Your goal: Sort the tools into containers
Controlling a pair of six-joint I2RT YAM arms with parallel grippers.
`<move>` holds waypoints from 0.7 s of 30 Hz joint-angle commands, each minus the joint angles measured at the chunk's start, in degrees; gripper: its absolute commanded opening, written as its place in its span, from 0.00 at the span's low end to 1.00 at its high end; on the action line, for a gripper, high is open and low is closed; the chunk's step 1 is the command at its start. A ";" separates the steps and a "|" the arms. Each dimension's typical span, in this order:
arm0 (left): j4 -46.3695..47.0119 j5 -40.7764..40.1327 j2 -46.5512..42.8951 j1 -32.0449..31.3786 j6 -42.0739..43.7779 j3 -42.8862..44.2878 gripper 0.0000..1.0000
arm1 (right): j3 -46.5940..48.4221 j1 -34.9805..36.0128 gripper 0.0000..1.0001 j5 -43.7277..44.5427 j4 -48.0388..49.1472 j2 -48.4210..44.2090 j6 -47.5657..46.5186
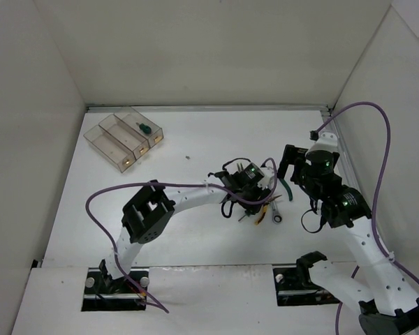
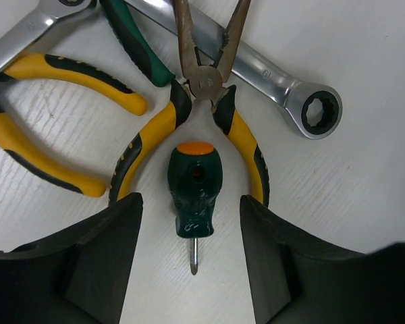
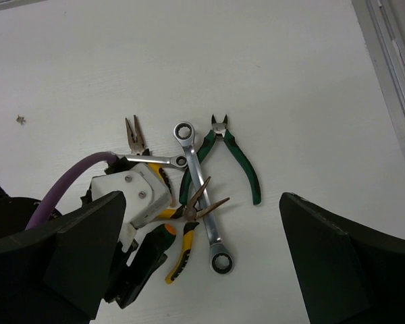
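Note:
A heap of tools (image 1: 267,209) lies right of the table's middle. In the left wrist view a stubby dark-green screwdriver (image 2: 196,192) with an orange cap lies between the spread handles of yellow pliers (image 2: 241,138). My left gripper (image 2: 191,226) stands open astride the screwdriver's handle and tip, with a gap on each side. My right gripper (image 3: 200,202) hovers wide open above the heap and holds nothing. The containers (image 1: 123,138), three joined clear bins, sit at the back left. One bin holds a green screwdriver (image 1: 145,128).
Beside the screwdriver lie a second pair of yellow pliers (image 2: 67,74), a silver ratchet wrench (image 2: 283,84), another wrench (image 2: 27,30) and green-handled cutters (image 3: 239,158). A small dark speck (image 1: 187,158) lies on the table. White walls enclose the table.

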 commanded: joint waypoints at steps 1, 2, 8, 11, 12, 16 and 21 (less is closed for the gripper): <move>0.30 1.49 1.04 -0.76 -0.67 2.39 0.55 | 0.54 0.55 0.98 -2.28 3.95 -0.59 0.70; -0.05 1.58 1.65 -1.37 -0.67 2.48 0.54 | 0.45 0.64 0.98 -2.11 4.12 -0.59 0.79; -1.02 1.49 3.76 -1.90 -1.19 2.57 0.41 | -0.25 0.55 0.98 -2.11 4.12 -0.06 1.22; -1.81 0.35 3.77 -1.90 -1.02 2.40 0.19 | -0.17 0.55 0.98 -2.29 4.12 0.38 1.14; -1.98 -0.34 3.59 -1.90 -1.02 2.48 0.13 | -0.08 0.55 0.98 -2.11 4.12 0.55 1.22; -1.46 -0.71 -0.35 -1.90 -0.84 0.73 0.00 | 0.97 0.55 0.98 -2.72 4.21 1.17 0.87; -0.23 -1.50 -6.94 0.89 -2.16 -4.98 0.00 | 2.56 0.55 0.98 -2.37 4.21 2.84 0.26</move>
